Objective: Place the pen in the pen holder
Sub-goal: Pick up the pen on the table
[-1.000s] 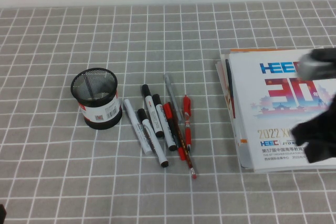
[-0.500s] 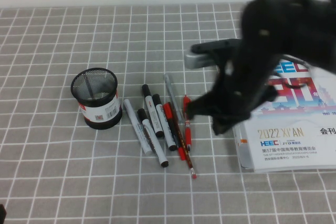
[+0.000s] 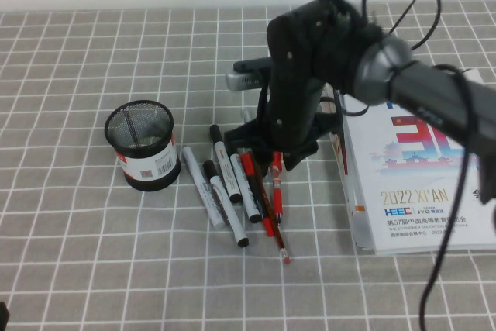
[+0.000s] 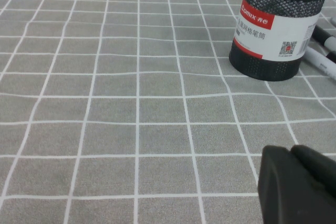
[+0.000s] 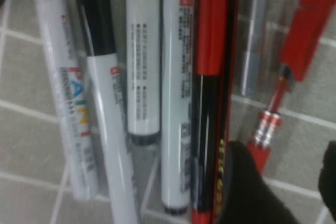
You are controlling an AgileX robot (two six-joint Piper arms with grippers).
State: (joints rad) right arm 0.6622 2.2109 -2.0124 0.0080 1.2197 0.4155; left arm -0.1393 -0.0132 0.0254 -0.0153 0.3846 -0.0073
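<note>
All-red pen (image 3: 276, 180), black mesh pen holder (image 3: 142, 145) with white-and-red label, grey white-gridded tablecloth (image 3: 93, 253).

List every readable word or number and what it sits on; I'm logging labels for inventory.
"Comix": pen holder label; the Chinese text and code below it are too small.
"2022", "HEEC": booklet cover.
"PAINT": white marker.
Other marker print: blurred.
Right gripper hovers over the pen; left gripper is parked.
</note>
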